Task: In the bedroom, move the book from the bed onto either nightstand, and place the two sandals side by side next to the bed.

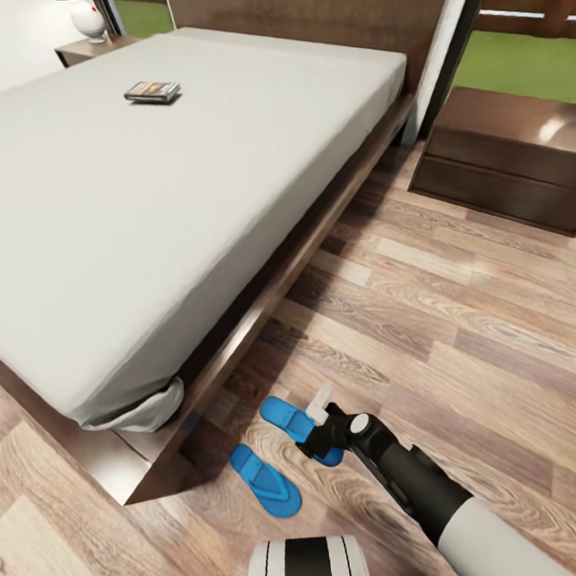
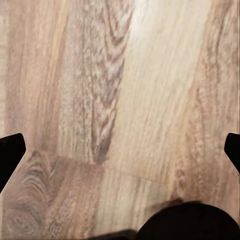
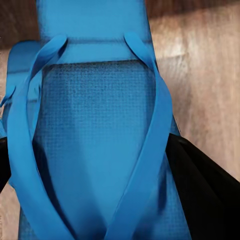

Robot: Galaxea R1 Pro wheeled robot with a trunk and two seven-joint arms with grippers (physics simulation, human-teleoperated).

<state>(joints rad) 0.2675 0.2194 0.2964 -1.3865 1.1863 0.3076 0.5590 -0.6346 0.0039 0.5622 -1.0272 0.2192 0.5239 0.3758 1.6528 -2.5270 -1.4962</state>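
Head view: I have the right gripper (image 1: 319,432) low over the brown wood-plank floor (image 1: 463,327), down at the farther bright blue flat sandal (image 1: 288,415) beside the corner of the wide pale grey-white bed (image 1: 146,221). One white finger (image 1: 319,402) stands clear above the sandal; the rest of the hand covers the sandal's near end, so from here I cannot tell how wide the hand stands or whether it has hold. The nearer blue sandal (image 1: 265,481) lies just beside the first, roughly parallel, not touching. The small dark paperback book (image 1: 152,92) rests on the mattress toward the headboard, well apart from me. A glossy dark brown nightstand (image 1: 507,165) stands right of the bed; a second (image 1: 91,49), carrying a lamp, is partly cut off at the far corner.

Left wrist view: bare floor planks, with dark finger tips (image 2: 11,152) at both edges, spread wide and holding nothing.

Right wrist view: the sandal's textured blue sole and straps (image 3: 95,140) sit very close, dark finger parts flanking it. Contact is not resolvable, so I cannot tell whether it is gripped.

Judgement: the sandal placement is in hand. I should set it level, parallel to its mate, then withdraw straight upward to avoid dragging it. The book remains outstanding.
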